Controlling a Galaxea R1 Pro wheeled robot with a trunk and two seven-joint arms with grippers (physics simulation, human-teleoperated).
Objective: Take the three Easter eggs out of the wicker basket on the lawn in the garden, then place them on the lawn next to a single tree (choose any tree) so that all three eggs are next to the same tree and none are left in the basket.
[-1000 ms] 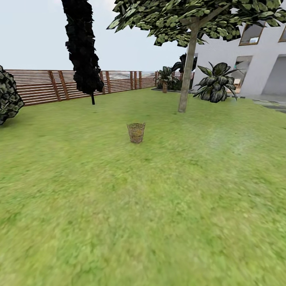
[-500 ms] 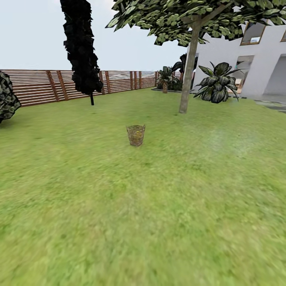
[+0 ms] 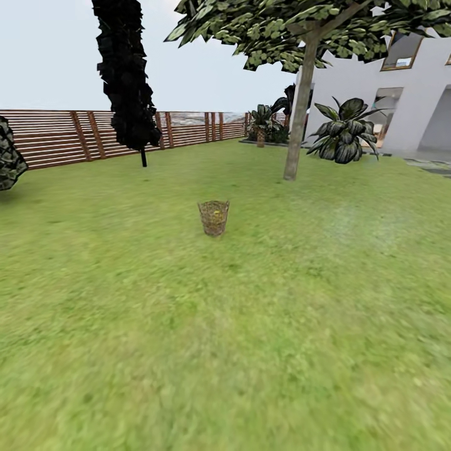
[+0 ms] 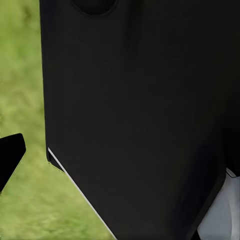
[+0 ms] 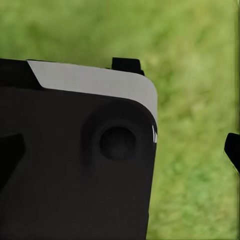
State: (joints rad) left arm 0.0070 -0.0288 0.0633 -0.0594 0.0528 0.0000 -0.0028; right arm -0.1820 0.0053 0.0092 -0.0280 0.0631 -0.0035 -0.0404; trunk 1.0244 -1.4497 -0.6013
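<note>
Wicker basket [image 3: 214,217] on lawn [image 3: 250,326] (tree [image 3: 299,113] behind)

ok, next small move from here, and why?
Probably drive straight ahead toward the wicker basket: it stands well out on the lawn, far beyond arm's reach, with something yellow showing through its weave. The grey-trunked tree stands just beyond it.

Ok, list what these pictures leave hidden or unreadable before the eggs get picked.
- Eggs: in the head view, a yellow blur inside the wicker basket; too small and far to count.
- Tree: crown cut off by the head view's top edge.
- Both grippers: dark robot body blocks most of each wrist view, so open or shut is unreadable.
- Lawn: blurred up close.
</note>
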